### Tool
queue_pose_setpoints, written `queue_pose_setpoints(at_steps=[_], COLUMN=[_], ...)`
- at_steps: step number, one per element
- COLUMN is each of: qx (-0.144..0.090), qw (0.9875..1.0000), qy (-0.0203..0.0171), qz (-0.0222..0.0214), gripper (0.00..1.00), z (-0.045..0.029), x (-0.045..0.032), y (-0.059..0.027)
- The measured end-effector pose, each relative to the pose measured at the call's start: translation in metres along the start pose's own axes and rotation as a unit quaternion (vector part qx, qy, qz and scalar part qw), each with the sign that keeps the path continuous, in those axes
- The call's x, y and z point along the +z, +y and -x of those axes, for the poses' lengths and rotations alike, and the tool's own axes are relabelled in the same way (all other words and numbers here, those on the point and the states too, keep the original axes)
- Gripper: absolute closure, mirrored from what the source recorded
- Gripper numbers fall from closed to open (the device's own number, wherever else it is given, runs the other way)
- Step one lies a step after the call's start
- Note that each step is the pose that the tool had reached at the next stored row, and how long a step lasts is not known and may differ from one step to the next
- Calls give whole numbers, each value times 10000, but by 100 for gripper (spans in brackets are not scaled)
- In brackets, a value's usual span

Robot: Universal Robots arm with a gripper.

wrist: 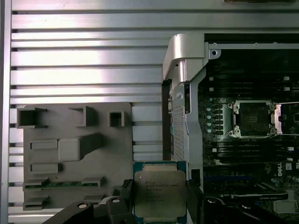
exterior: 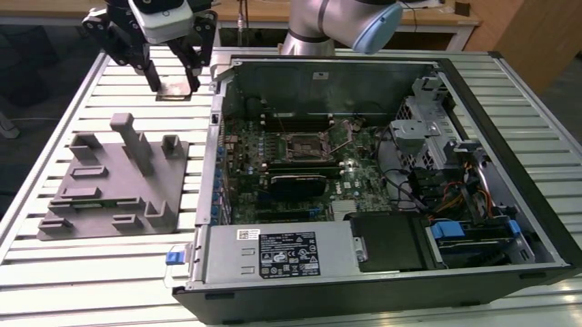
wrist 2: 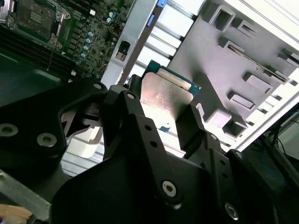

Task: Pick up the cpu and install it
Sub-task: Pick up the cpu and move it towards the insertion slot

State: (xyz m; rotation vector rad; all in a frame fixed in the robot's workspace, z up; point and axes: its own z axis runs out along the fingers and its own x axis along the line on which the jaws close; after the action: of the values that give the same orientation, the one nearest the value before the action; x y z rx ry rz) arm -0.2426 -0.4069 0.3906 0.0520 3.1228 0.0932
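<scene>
Item: gripper (exterior: 174, 85), black, two fingers (exterior: 193, 71), closed to the width of one chip and pressing on two opposite edges of the cpu (exterior: 174, 90). Held item: cpu, flat and square, silvery top with a pale green rim, lying level between the fingers in both wrist views (wrist: 160, 192) (wrist 2: 170, 93), metal top toward the arm's cameras. Position: over the slatted table (exterior: 100, 272), just outside the side wall of the open computer case (exterior: 509, 170), near that case's far corner on the exterior view's left. Adjacent: grey fixture block (exterior: 114, 184) with upright posts and recesses, flat on the table, near the cpu on the side away from the arm's base. Inside the case: motherboard (exterior: 355, 184) with its socket (exterior: 304, 143), a dark square in a metal frame, its centre exposed, well apart from the held cpu. Robot arm (exterior: 318, 24): silver with a blue joint cap, behind the case.
</scene>
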Motion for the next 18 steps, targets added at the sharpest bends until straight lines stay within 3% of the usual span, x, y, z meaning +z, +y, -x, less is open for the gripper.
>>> queue_pose_setpoints(at_steps=[18], qx=[0], qw=[10000], qy=[0], qz=[0], gripper=[46], z=[137], x=[3], y=[5])
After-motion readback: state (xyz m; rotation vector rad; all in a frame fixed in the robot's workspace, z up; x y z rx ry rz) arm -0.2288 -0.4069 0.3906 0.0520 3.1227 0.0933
